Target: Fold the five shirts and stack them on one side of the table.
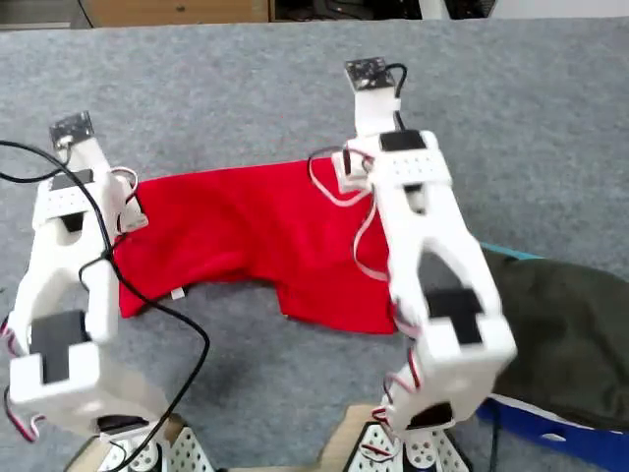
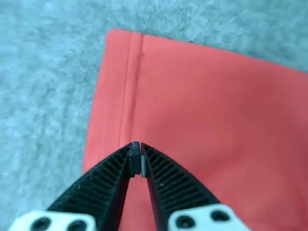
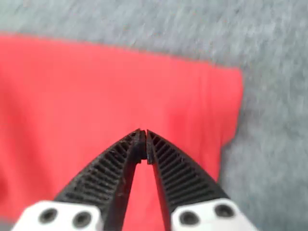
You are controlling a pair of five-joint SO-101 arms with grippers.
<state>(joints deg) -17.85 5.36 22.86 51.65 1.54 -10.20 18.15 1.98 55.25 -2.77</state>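
On the table [image 1: 236,88] your red shirt [image 1: 246,231] looks soft and light; pinch it at the hem corners. Your left gripper [image 2: 136,166] and right gripper [image 3: 143,147] are clenched.

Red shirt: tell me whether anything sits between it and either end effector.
Nothing visible does. The left end effector, shut, is directly over the red shirt beside its stitched hem; the right end effector, also shut, is over the cloth near a corner.
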